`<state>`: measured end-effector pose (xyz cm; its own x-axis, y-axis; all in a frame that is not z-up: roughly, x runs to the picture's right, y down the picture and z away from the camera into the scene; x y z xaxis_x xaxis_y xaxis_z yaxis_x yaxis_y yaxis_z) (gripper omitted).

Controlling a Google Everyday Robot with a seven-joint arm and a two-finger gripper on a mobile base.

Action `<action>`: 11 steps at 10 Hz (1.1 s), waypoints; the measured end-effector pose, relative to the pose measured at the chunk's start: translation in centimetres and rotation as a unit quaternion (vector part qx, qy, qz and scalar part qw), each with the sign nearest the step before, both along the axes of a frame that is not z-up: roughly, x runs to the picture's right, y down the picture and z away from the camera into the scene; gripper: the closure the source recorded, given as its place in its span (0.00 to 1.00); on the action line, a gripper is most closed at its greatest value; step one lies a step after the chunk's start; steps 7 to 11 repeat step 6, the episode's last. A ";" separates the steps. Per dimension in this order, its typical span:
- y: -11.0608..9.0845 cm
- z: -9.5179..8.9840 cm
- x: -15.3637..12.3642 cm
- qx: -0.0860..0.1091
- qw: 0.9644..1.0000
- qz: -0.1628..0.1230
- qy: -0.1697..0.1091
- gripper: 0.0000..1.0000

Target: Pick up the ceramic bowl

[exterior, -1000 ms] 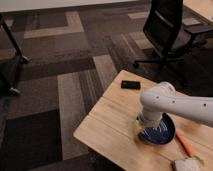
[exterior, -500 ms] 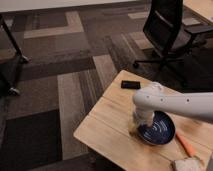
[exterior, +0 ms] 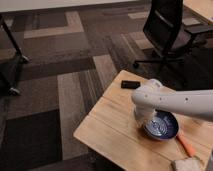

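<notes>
Blue ceramic bowl [exterior: 161,125] (shifted slightly) sits more exposed as end effector [exterior: 142,116] shifts left.

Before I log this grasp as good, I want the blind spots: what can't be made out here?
- Tool, camera view: at the ceramic bowl's left rim, hidden under the white arm; contact cannot be judged.
- Bowl's left rim: covered by the arm.
- Cloth-like thing: cut off by the bottom edge.
- Black object on the table: too small to identify.

Dark-blue swirled ceramic bowl [exterior: 162,126], white tool [exterior: 141,115]
</notes>
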<state>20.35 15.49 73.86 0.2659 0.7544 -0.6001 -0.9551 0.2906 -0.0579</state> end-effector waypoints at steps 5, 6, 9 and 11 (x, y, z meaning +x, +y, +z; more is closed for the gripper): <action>-12.1 -5.7 0.4 0.095 0.994 -0.055 0.009 1.00; -12.0 -5.8 0.5 0.094 0.994 -0.054 0.010 1.00; -12.0 -5.8 0.5 0.094 0.994 -0.054 0.010 1.00; -12.0 -5.8 0.5 0.094 0.994 -0.054 0.010 1.00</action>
